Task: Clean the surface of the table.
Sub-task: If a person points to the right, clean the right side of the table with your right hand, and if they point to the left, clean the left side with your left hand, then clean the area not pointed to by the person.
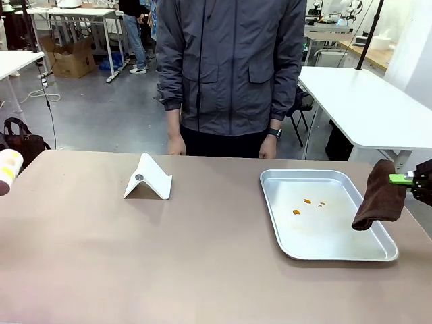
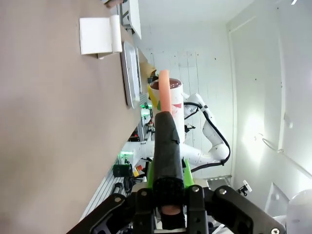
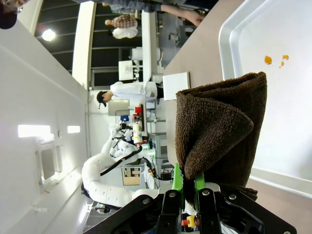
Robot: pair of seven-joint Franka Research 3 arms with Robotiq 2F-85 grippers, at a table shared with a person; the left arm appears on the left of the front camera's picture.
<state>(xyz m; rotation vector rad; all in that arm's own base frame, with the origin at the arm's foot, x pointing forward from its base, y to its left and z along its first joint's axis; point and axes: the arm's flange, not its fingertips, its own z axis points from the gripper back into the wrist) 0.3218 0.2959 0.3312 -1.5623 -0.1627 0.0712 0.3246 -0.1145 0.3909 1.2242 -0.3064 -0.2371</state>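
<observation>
Above the silver metal tray (image 1: 324, 233), your right end effector (image 1: 398, 179) pinches a brown terry cloth (image 1: 379, 199); it could drag orange crumbs (image 1: 307, 201) onto the taupe counter (image 1: 135, 256).

r hand (image 1: 401, 179) half off frame

Right gripper (image 3: 186, 183) pinching folded brown cloth (image 3: 219, 126), silver tray (image 3: 292, 122) with orange crumbs (image 3: 268, 59) beyond

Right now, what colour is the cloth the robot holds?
Dark brown. The cloth shows best in the right wrist view.
</observation>
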